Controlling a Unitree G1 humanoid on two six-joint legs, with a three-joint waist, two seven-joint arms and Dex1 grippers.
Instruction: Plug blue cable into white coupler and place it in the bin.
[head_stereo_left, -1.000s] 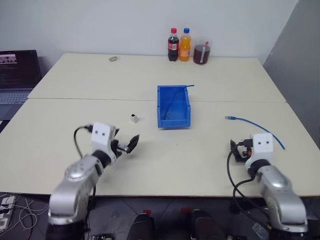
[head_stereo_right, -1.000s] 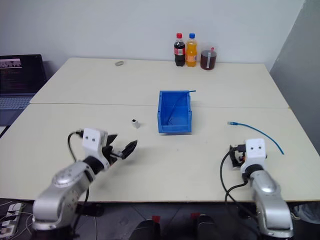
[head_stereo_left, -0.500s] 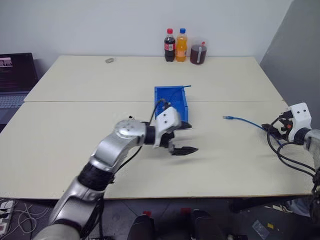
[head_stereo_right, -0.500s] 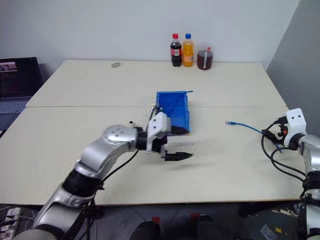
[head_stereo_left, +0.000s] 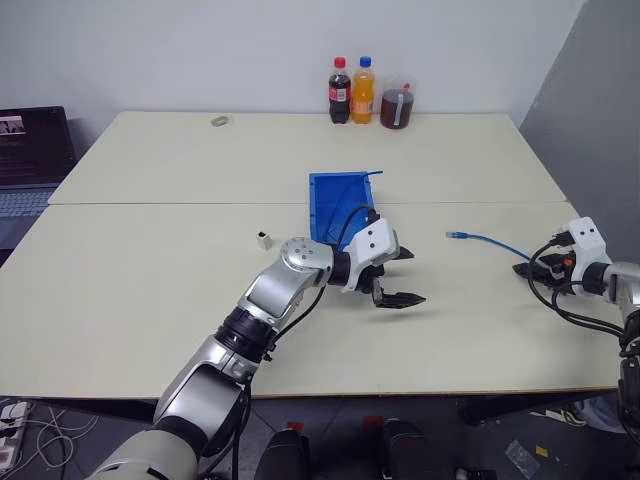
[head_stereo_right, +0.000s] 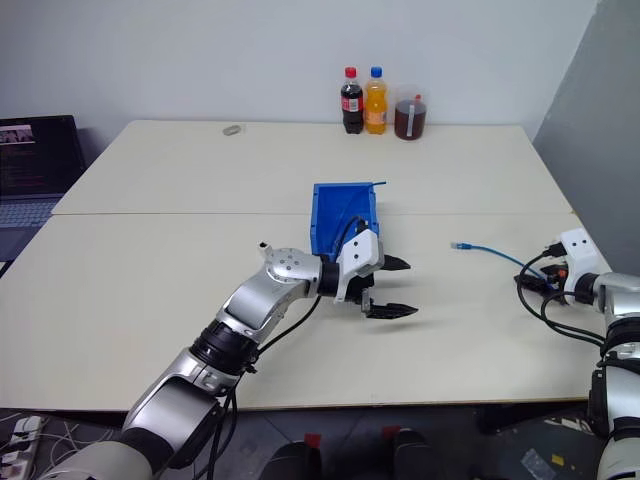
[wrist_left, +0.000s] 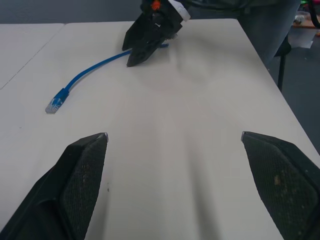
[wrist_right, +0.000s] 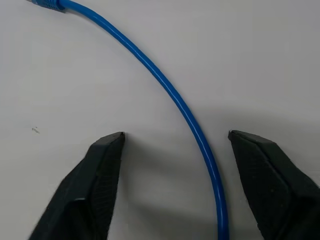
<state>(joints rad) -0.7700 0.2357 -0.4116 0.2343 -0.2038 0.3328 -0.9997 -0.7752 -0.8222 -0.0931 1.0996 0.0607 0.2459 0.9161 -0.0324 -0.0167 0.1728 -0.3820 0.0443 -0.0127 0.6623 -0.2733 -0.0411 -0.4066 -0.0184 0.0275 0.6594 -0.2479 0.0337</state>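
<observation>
nothing was plugged yet: the blue cable (head_stereo_left: 488, 241) lay on the table, the right gripper (wrist_right: 172, 165) straddled it with jaws apart, the left gripper (head_stereo_left: 399, 276) hung wide open, the white coupler (head_stereo_left: 263, 240) sat untouched beside the bin (head_stereo_left: 342, 205).

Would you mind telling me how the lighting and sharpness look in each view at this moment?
Left eye view: even light, soft shadow beneath the left gripper. Left wrist view: the table glares pale; near fingers slightly soft. Right wrist view: the blue cable is crisp, with a faint shadow between the fingers.
</observation>
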